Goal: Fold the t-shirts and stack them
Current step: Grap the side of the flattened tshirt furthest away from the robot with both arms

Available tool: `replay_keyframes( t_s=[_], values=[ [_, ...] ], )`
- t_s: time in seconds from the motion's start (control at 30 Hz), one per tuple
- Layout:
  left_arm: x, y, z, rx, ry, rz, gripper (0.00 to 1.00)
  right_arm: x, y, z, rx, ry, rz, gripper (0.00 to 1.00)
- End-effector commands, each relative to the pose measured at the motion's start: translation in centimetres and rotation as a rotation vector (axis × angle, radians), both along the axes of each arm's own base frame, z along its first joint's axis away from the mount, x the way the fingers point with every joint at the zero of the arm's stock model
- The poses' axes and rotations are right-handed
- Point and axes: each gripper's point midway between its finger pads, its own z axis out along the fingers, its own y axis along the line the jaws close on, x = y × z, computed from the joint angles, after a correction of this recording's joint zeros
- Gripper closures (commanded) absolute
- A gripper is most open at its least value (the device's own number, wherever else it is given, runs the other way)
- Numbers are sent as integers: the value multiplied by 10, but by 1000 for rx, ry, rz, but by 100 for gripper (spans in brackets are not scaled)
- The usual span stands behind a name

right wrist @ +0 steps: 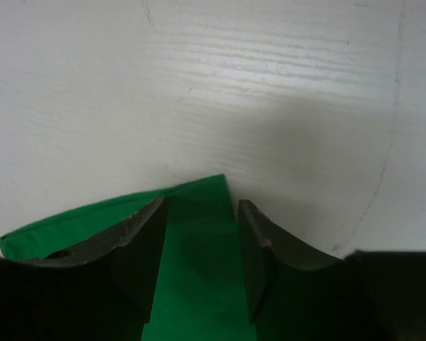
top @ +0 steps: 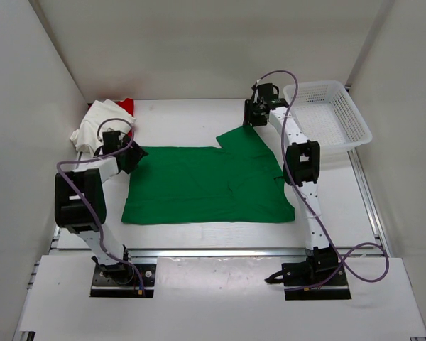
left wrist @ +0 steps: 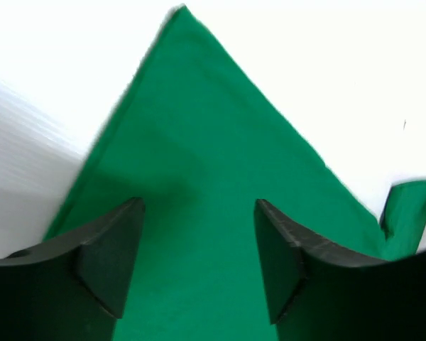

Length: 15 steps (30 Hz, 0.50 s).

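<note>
green shirt (top: 206,186): lay spread on bench (top: 184,121)
left pincer (left wrist: 199,207): fingers apart, over shirt corner
right pincer (right wrist: 201,207): fingers apart, over sleeve corner

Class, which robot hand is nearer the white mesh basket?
Right. The right hand sits beside the white mesh basket, at the green t-shirt's far corner; the left hand is at its left edge.

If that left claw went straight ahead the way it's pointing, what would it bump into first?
Probably the green t-shirt; it fills the view ahead of the open left gripper.
</note>
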Motion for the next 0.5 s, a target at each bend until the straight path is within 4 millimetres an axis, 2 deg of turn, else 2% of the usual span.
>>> replay_keyframes(
  t_s=[0.0,0.1,0.13,0.2,0.23,0.27,0.3,0.43,0.47],
  values=[
    [19,20,26,90,-51,22,28,-7,-1,9,-65,8,-10,57],
    [32,33,35,152,-63,41,30,-10,-6,10,-121,6,-14,56],
    [32,33,29,163,-36,29,30,-11,-4,8,-119,8,-12,55],
    [41,48,32,245,-16,46,31,-10,-6,9,-110,11,-14,56],
    [39,44,20,250,17,22,31,-12,-6,8,-121,16,-9,56],
    [44,48,23,267,14,30,31,-13,-5,7,-121,19,-13,58],
    [44,54,18,284,33,40,31,-14,-5,5,-125,23,-5,59],
    [63,52,11,290,53,18,38,-14,0,5,-109,22,4,63],
    [62,55,6,302,78,12,39,-14,-3,4,-106,27,-1,63]
  ],
)
